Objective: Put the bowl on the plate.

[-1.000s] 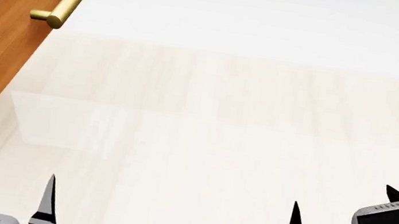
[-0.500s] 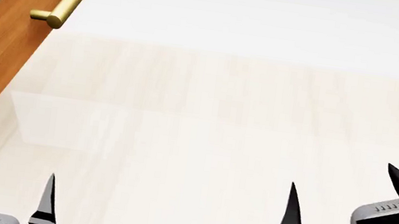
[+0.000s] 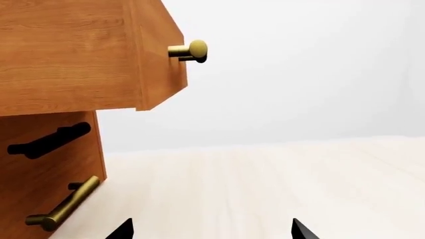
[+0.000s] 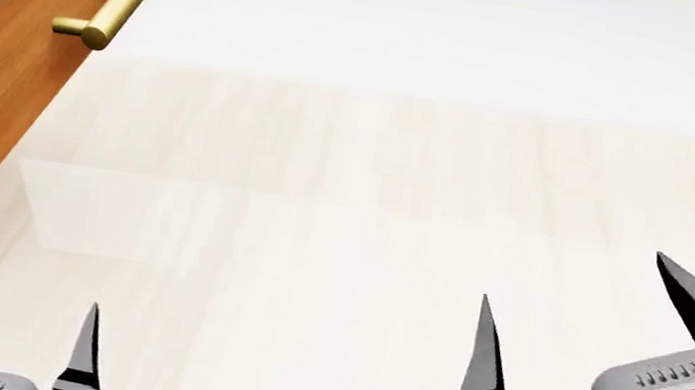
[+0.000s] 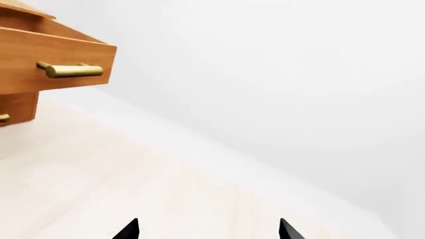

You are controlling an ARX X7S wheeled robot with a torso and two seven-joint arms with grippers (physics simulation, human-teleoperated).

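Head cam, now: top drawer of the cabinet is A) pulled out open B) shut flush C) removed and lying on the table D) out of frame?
A: the drawer juts forward from the cabinet, its open inside showing from above and its brass handle facing the table; the left wrist view also shows it overhanging the lower front.

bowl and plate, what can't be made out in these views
- Bowl, plate: in none of the three views, so their places are unknown.
- Drawer: its inside is cut off by the head view's edge.
- Left end effector, right end effector: only the spread finger tips show in the wrist views; the frame edge cuts off the rest.
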